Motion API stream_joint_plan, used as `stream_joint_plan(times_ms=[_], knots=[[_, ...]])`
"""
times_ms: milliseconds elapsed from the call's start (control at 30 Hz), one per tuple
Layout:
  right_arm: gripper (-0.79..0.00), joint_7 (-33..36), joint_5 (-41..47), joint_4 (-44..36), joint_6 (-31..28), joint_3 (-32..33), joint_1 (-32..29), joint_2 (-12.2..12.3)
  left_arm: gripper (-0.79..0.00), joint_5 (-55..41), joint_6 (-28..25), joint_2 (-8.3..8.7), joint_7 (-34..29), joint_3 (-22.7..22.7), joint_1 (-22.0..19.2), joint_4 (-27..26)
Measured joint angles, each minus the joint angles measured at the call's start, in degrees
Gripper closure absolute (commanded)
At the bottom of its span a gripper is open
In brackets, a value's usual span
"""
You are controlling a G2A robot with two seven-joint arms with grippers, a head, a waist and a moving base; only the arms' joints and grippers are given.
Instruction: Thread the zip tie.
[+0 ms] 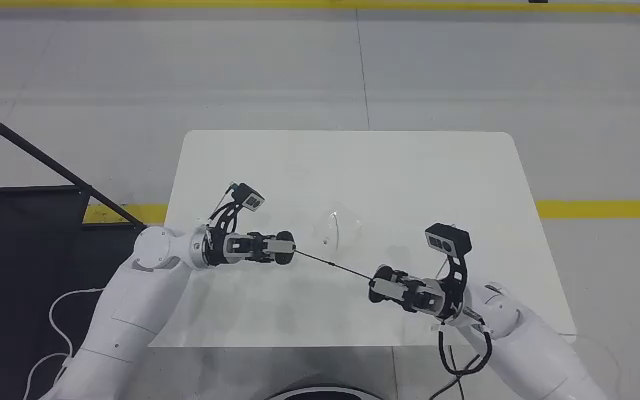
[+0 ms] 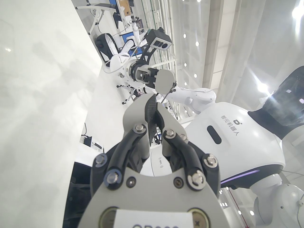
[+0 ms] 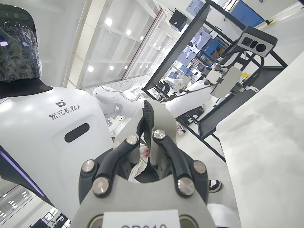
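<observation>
While left hand [image 1: 292,252], right hand [image 1: 374,282] pinch zip tie [image 1: 333,266], sticker [image 2: 153,219] text cropped.

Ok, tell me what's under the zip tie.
Under the zip tie, only bare white table; a clear plastic piece lies beside it, not beneath. Its ends are covered by the left fingers and the right fingers.
</observation>
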Motion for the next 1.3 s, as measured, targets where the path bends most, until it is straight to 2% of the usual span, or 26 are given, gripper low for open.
stream_joint_plan(times_ms=[467,533,567,600,633,1067,1200,1300], knots=[[0.000,0.01,0.19,-0.91,0.00,-0.32,0.13,0.85,0.000,-0.09,-0.05,0.01,0.05,-0.08,0.06,0.19],[0.000,0.00,-0.79,-0.24,0.00,-0.66,0.48,0.90,-0.351,-0.09,-0.07,0.00,0.07,-0.05,0.04,0.18],[0.000,0.00,-1.31,0.06,0.00,-0.81,0.65,0.90,-0.600,-0.10,-0.07,0.00,0.07,-0.03,0.02,0.20],[0.000,0.00,-1.84,0.27,0.00,-0.95,0.85,0.90,-0.742,-0.18,-0.06,-0.01,0.06,-0.03,-0.02,0.23],[0.000,0.00,-2.51,0.39,0.00,-1.13,1.10,0.89,-0.785,-0.31,-0.02,-0.02,0.01,-0.05,-0.09,0.30],[0.000,-0.02,-10.80,0.42,0.00,-2.41,3.12,1.43,-0.785,-0.99,-0.28,0.45,1.45,-3.21,0.85,0.51],[0.000,-0.09,-17.75,0.68,0.00,-0.37,2.92,1.75,-0.785,-1.74,-0.29,0.87,1.53,-5.44,1.93,0.53],[0.000,-3.80,-28.07,-0.25,1.47,2.94,1.54,1.69,-0.785,-2.11,-0.28,1.22,1.59,-7.27,2.89,0.39]])
